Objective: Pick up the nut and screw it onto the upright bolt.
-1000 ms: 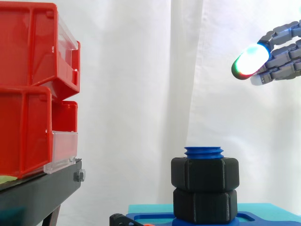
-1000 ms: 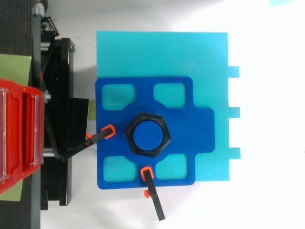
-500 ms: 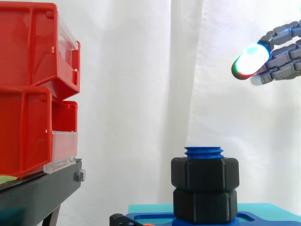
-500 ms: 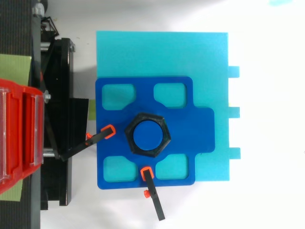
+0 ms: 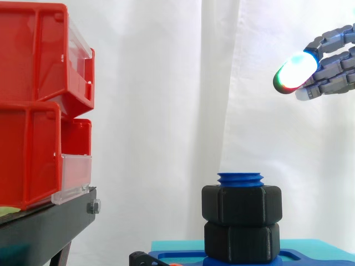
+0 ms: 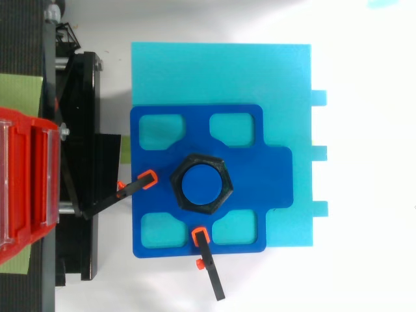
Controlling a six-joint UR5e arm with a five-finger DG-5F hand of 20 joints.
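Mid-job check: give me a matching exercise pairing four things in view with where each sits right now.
1 upper black hexagonal nut
2 blue threaded bolt
3 robot hand
4 red plastic bins

A on the black stand, left
B raised at right, touching nothing
C upright on the blue fixture plate
D around the bolt, atop a lower black nut

Pairs: 1-D, 2-C, 3-B, 4-A.

So the hand (image 5: 331, 71) sits in the upper right of the side view, fingers loosely relaxed and pointing left, holding nothing, one pad (image 5: 294, 71) glowing white-green.
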